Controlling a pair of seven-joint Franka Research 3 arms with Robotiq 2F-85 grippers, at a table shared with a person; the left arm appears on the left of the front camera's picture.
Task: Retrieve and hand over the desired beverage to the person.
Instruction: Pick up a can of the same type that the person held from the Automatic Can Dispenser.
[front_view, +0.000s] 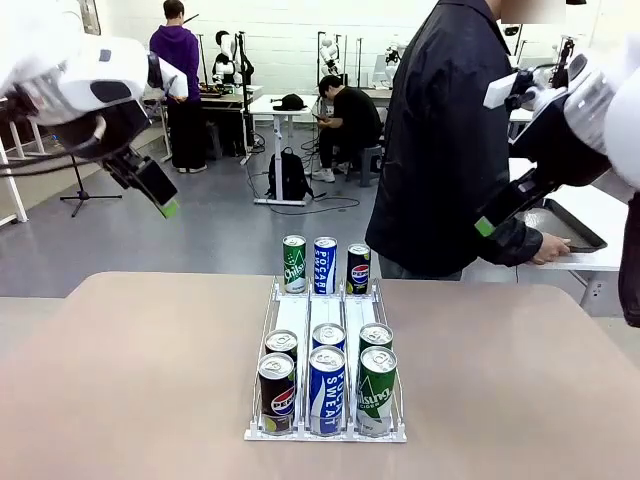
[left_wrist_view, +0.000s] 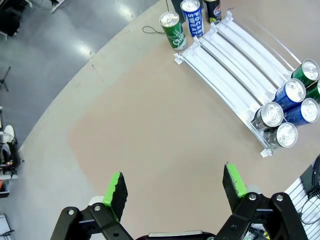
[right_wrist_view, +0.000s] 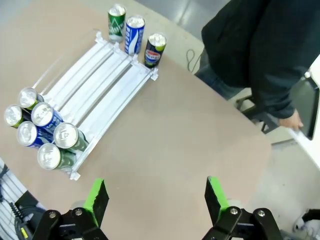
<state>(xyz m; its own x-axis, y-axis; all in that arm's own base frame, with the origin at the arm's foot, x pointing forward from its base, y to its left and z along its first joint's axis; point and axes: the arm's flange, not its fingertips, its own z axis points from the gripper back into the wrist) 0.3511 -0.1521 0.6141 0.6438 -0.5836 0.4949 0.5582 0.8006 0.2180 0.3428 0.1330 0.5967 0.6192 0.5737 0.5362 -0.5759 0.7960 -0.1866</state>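
A lab floor with other benches lies behind the tan worktop (front_view: 130, 380) I'm driving over. The person (front_view: 450, 130) in the dark jacket stands at the far edge, well beyond my right end effector (right_wrist_view: 156, 191). They are turned sideways, with one hand (front_view: 552, 248) on a dark tray (front_view: 565, 225) off the worktop.

The white rack (left_wrist_view: 235, 50) sits on the worktop below and ahead of both end effectors, between them. Six cans (front_view: 326, 385) crowd its near end. Three more, a green can (front_view: 294, 264), a blue can (front_view: 325, 265) and a dark Pepsi can (front_view: 358, 268), stand just past its far end, nearest the person.

My left end effector (left_wrist_view: 174, 180) hangs high with its jaws wide and nothing in them, and the right is the same.

As I judge it, the job has barely begun. No can is gripped and no hand is held out, and I can't tell which drink is wanted. Choosing, grasping and handing over all remain.
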